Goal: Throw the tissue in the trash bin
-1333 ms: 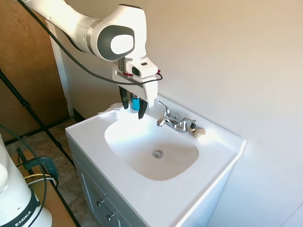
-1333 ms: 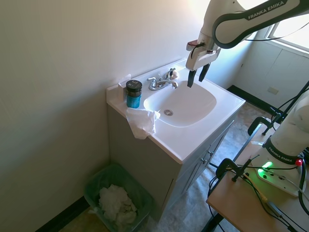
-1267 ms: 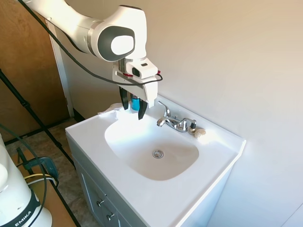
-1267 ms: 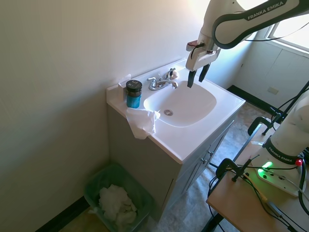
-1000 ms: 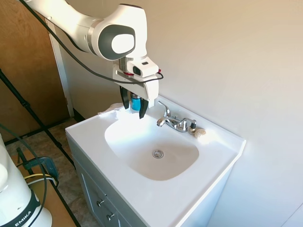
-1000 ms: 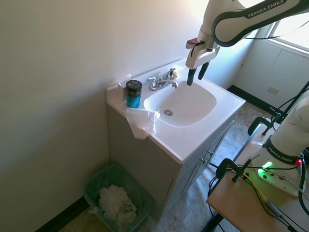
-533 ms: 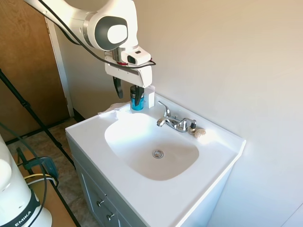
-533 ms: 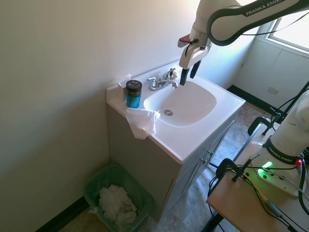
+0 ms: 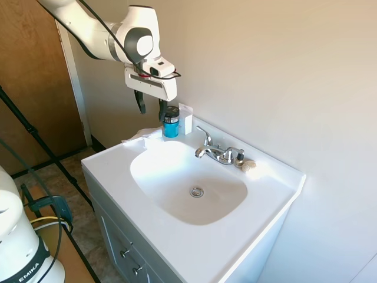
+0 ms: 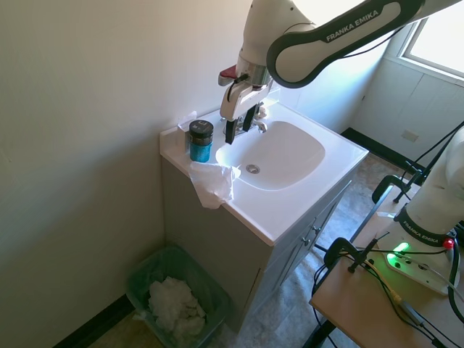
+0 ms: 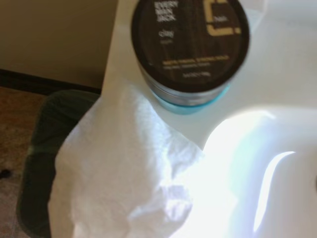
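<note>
The tissue (image 10: pixel 212 183) is a crumpled white sheet at the counter's corner, draped over the edge beside the blue jar (image 10: pixel 200 141). From the other side the tissue (image 9: pixel 138 137) shows only as a small white fold. My gripper (image 10: pixel 239 127) hangs open above the counter, just beside the jar, with nothing between its fingers. The trash bin (image 10: pixel 177 293), green-lined with white paper inside, stands on the floor below that corner. The wrist view looks down on the tissue (image 11: pixel 124 173), the jar's dark lid (image 11: pixel 190 34) and the bin (image 11: pixel 42 144) beyond the edge.
The white sink counter (image 9: pixel 118 171) holds a chrome faucet (image 9: pixel 218 152), a small white box (image 9: pixel 186 121) against the wall behind the jar (image 9: pixel 171 122), and a beige lump (image 9: pixel 248 165) by the faucet. The wall runs close behind.
The arm has swung from above the basin toward the counter's jar corner. The gripper now hangs beside the jar, still open. The tissue has not moved.
</note>
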Robot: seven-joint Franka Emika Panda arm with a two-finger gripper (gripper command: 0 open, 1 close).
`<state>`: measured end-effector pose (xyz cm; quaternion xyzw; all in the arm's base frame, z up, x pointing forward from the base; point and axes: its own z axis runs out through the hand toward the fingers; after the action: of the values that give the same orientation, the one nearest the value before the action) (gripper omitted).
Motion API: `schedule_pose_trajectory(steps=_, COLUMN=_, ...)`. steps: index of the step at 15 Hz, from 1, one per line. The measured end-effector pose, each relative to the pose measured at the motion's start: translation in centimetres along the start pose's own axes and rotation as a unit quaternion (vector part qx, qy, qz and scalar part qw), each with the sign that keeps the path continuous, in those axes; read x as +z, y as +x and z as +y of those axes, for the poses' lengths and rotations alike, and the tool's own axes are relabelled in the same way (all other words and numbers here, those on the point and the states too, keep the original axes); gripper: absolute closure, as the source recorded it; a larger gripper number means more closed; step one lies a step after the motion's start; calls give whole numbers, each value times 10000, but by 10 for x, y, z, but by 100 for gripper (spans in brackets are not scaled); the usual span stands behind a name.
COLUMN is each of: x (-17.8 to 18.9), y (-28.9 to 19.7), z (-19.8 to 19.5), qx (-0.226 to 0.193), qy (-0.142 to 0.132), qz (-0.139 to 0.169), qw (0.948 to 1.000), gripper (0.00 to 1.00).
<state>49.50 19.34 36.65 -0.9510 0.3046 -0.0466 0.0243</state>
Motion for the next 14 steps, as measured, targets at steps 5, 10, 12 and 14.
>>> schedule_pose_trajectory(steps=5, x=37, y=-20, z=-30, qx=-198, qy=-86, qz=-158, qw=9996, gripper=0)
schedule_pose_trajectory(steps=10, x=84, y=-16, z=-25, qx=-65, qy=-304, qz=-284, qw=9991, gripper=0)
schedule_pose_trajectory(steps=12, x=100, y=-17, z=-22, qx=-50, qy=-381, qz=-351, qw=9986, gripper=0)
schedule_pose_trajectory(steps=14, x=110, y=-21, z=-22, qx=-75, qy=-450, qz=-408, qw=9981, gripper=100)
